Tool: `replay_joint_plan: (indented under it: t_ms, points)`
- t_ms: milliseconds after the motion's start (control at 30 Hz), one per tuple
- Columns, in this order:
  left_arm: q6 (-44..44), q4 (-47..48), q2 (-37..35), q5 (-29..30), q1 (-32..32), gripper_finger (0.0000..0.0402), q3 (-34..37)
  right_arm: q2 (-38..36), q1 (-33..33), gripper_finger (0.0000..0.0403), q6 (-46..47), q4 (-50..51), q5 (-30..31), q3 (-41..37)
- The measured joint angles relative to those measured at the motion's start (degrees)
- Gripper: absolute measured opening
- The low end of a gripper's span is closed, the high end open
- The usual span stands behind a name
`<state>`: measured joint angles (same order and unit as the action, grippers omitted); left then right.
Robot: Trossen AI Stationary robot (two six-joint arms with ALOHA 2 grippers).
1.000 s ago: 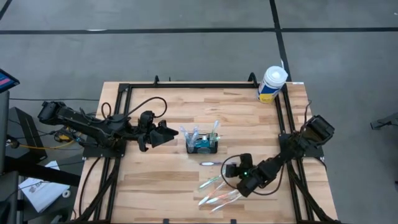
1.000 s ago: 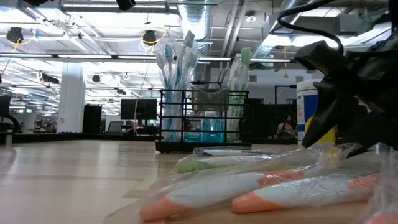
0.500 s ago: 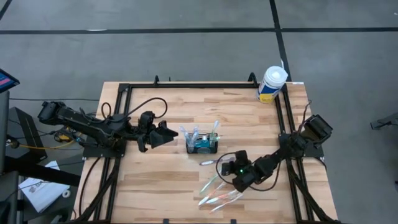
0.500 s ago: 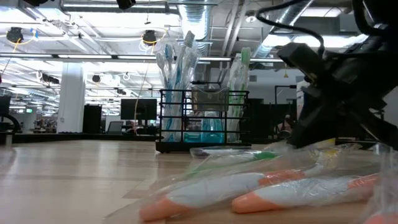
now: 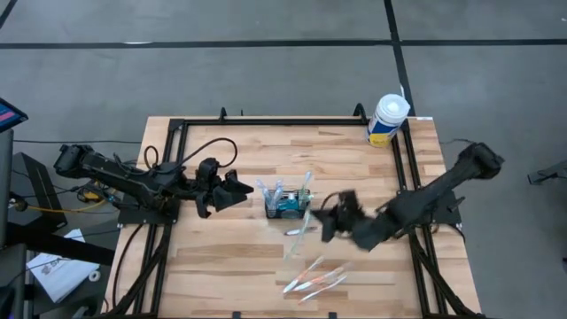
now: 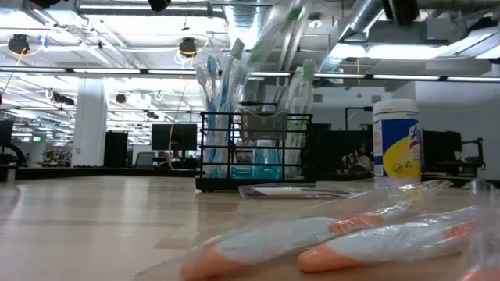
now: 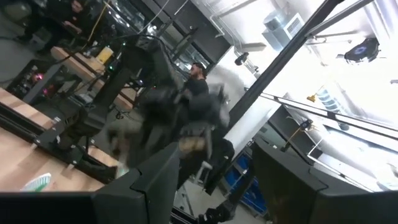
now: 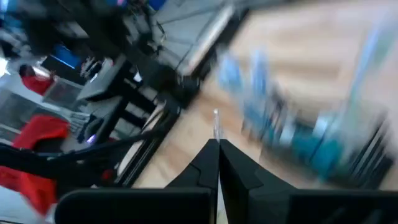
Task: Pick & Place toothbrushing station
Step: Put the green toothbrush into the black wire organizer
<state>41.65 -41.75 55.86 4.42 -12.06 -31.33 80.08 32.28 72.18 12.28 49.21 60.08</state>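
Toothbrushing station, the small black wire-mesh rectangular caddy, stands near the middle of the pale wooden slatted table, and it is already partly filled: several clear-wrapped toothbrushes stand upright in its compartments, with something teal low inside. The low view shows the same caddy with the wrapped brushes rising well above its rim

The right gripper is just beside the caddy on its right, blurred with motion. Its fingers are pressed fully together, and they appear to have hold of a clear-wrapped green-and-white toothbrush that hangs tilted in front of the caddy. The right wrist view shows the two dark fingers meeting at their tips, with the caddy beyond them. That brush is not yet in a compartment, so the step in hand looks like carrying it over for insertion

The left gripper waits just beside the caddy's left side, its fingers partly open and holding nothing

What is left, judging by the table: a small cluster of clear-wrapped orange-handled toothbrushes lies near the front edge, well apart from the caddy, and a clear-wrapped purple-and-white toothbrush lies just in front of it. A white cylindrical tub with a yellow-and-blue label stands at the far right corner. The task looks somewhat past halfway, with the carried brush and the loose ones yet to be placed
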Motion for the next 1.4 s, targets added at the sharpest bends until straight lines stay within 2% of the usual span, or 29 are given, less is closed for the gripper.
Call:
replay_joint_plan:
  t_ms: [167,467,700,1000,1400]
  points:
    - [-2.14,-1.86,0.00,0.07,1.31,0.0198,0.00,-8.04,-5.27,0.0000,-15.89,11.81,0.35,7.47]
    - [-3.94,-2.95,0.00,0.07,3.07,0.0198,0.02,-13.53,-14.81,0.0000,-34.20,17.77,-4.16,15.26]
    - [-5.63,-3.36,0.01,0.12,3.15,0.0198,0.02,-11.38,-19.89,0.0000,-36.20,24.46,-11.79,17.07]
    - [-5.71,-3.51,0.02,0.66,3.15,0.0198,0.02,-4.46,-21.23,0.0000,-37.27,23.85,-14.58,16.96]
    - [-5.68,-3.70,0.02,0.66,3.15,0.0198,0.02,-9.93,-24.54,0.0000,-41.83,21.56,-13.01,17.02]
